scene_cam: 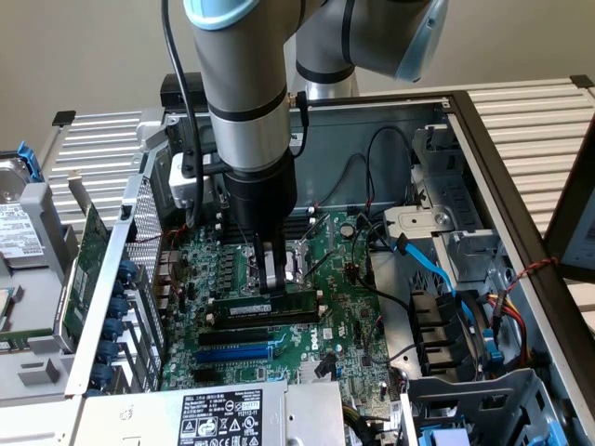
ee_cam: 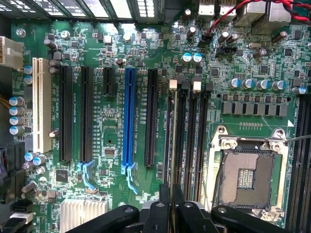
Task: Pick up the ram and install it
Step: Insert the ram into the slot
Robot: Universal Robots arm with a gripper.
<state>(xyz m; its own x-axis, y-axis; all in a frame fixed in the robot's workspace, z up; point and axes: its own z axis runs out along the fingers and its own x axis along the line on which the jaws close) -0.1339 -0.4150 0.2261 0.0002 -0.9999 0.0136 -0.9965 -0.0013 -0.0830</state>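
- Motherboard [ee_cam: 116,121]: glossy green lacquered board.
- Ram [scene_cam: 288,302]: green board, matt black chips.
- Socket frame [ee_cam: 248,143]: shiny bare metal.
- Case wall [scene_cam: 372,111]: dull grey sheet metal (unpainted).

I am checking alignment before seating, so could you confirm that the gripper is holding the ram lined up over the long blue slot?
Not the blue slot. In the wrist view, the gripper holds the ram edge-on, lined up with the black memory slots beside the empty CPU socket.
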